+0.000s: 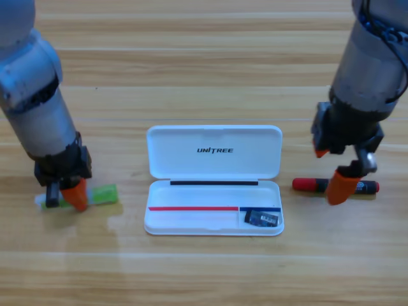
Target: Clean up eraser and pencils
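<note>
My right gripper [340, 172] hangs over the red marker [336, 186], which lies flat on the table at about three o'clock from the white case [213, 180], just beside its right edge but apart from it. The jaws stand parted: one orange tip sits up near the wrist, the other reaches down across the marker's barrel, so nothing is gripped there yet. The cap end points toward the case.

The case lies open, lid folded back toward twelve o'clock. In the tray's small compartment at its four o'clock corner rests a small dark block [262, 218], which I take to be the eraser, already put away.

My left gripper [65, 196] is down at nine o'clock from the case, on a pale green stick [95, 196] lying on the wood. It is clamped on it.

As I judge it, the step in hand is picking up the marker. The next move calls for settling the jaws on either side of the barrel near its middle, square to its length, closing firmly since a round barrel may roll, then lifting and carrying it toward nine o'clock to lay it lengthwise in the tray's long compartment
</note>
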Tool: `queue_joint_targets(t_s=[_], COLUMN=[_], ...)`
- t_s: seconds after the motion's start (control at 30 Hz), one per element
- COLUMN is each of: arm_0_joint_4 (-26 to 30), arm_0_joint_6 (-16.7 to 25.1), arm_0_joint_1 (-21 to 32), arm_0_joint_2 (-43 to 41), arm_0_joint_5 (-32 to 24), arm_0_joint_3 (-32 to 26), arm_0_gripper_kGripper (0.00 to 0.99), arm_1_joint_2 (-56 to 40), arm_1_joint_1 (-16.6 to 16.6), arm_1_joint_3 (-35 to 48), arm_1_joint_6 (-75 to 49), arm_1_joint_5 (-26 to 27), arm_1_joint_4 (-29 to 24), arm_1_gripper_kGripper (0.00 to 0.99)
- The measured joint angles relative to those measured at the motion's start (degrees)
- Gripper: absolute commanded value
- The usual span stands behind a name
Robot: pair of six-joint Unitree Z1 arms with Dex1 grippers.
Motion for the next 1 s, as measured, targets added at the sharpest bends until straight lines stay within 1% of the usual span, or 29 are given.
queue_joint_targets(t_s=[0.1, 0.2, 0.3, 0.4, 0.47, 0.53, 0.67, 0.7, 0.73, 0.77, 0.9, 0.93, 1.0], arm_0_joint_4=[4.6, 9.5, 13.7, 16.2, 16.9, 17.3, 17.3, 17.3, 17.3, 17.3, 17.3, 17.3, 17.3], arm_0_joint_6=[0.0, -0.1, -1.1, -2.5, -3.1, -3.6, -4.4, -4.5, -4.6, -4.6, -4.8, -4.9, -4.9], arm_0_joint_1=[0.0, -0.7, -2.7, -5.0, -6.5, -8.0, -9.7, -10.1, -10.4, -10.7, -11.4, -11.6, -12.3], arm_0_joint_2=[-0.4, -2.2, -4.3, -5.3, -5.3, -5.3, -5.2, -5.2, -5.2, -5.2, -4.6, -4.4, -3.6], arm_0_joint_5=[0.4, 0.4, 0.5, 0.5, 0.6, 0.8, 0.9, 0.9, 0.9, 0.9, 0.9, 0.9, 1.1], arm_0_joint_3=[-4.1, -9.0, -13.9, -17.6, -19.2, -20.1, -20.3, -20.3, -20.3, -20.3, -20.4, -20.5, -20.8], arm_0_gripper_kGripper=[0.000, 0.000, 0.000, 0.000, 0.000, 0.000, 0.000, 0.000, 0.000, 0.000, 0.000, 0.000, 0.000], arm_1_joint_2=[0.7, 2.2, 5.0, 7.2, 8.3, 8.9, 9.5, 9.8, 10.3, 10.9, 12.2, 12.2, 12.2], arm_1_joint_1=[-2.6, -4.4, -5.7, -6.7, -7.2, -7.7, -8.7, -8.8, -8.9, -9.1, -9.3, -9.3, -9.3], arm_1_joint_3=[0.1, 0.1, 0.2, 0.2, 0.2, 0.2, 0.2, 0.2, 0.2, 0.2, 0.3, 0.3, 0.3], arm_1_joint_6=[-1.2, -2.7, -3.5, -4.2, -4.9, -5.6, -6.2, -6.4, -6.5, -6.6, -7.2, -7.2, -7.3], arm_1_joint_5=[-0.6, -1.5, -2.2, -3.2, -3.8, -3.8, -4.1, -4.2, -4.2, -4.3, -4.3, -4.3, -4.3], arm_1_joint_4=[-0.4, -2.0, -3.7, -4.5, -4.6, -4.8, -6.5, -6.9, -7.2, -7.3, -7.3, -7.3, -7.3], arm_1_gripper_kGripper=[0.848, 0.848, 0.847, 0.836, 0.810, 0.810, 0.808, 0.790, 0.741, 0.727, 0.726, 0.676, 0.436])
